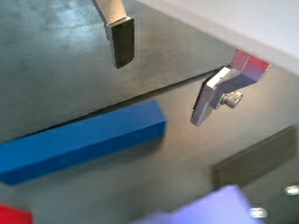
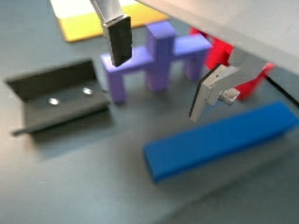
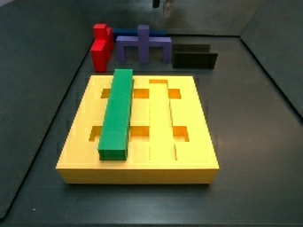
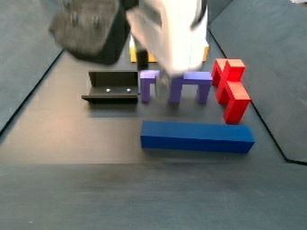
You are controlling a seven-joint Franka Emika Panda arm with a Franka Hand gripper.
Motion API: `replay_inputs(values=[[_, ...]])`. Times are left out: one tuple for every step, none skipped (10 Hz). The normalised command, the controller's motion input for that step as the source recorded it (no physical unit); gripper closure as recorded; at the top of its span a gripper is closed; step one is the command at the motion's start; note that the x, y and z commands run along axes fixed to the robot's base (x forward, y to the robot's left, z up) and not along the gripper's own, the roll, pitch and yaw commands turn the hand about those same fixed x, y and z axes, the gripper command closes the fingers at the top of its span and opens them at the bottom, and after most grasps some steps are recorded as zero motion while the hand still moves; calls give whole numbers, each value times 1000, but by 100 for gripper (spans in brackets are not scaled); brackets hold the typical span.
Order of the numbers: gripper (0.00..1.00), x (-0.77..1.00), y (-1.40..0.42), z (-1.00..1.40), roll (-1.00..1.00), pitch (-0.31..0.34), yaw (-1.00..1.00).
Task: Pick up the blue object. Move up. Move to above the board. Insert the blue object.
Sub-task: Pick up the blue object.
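A dark grey floor is lying between dark walls. The gripper is hovering wide and empty above the floor near the blue object, which is lying flat beside the purple piece and red piece. Only a side view is showing the board carrying the green bar.

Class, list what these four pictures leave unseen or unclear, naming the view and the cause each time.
- Gripper, open over the floor near the blue object: in a side view a blurred arm hides its fingers.
- Blue object: mostly hidden behind the purple piece in a side view.
- Board: only a corner in a wrist view.
- Red piece: cut by the frame edge.
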Motion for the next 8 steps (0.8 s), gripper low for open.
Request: replay_inputs(values=[[0,-409,391,-543,7,-11,-534],[0,-300,391,-446,0,0,-289],[0,-329,249,-249,0,0,-320],[0,-314,163,-174,0,0,-274],[0,-340,97,-240,-41,-67,-180],[0,-369,54,-251,-27,-20,-406],[0,-340,54,-166,-11,0,-723],[0,-343,71,-114,-10,0,-734]])
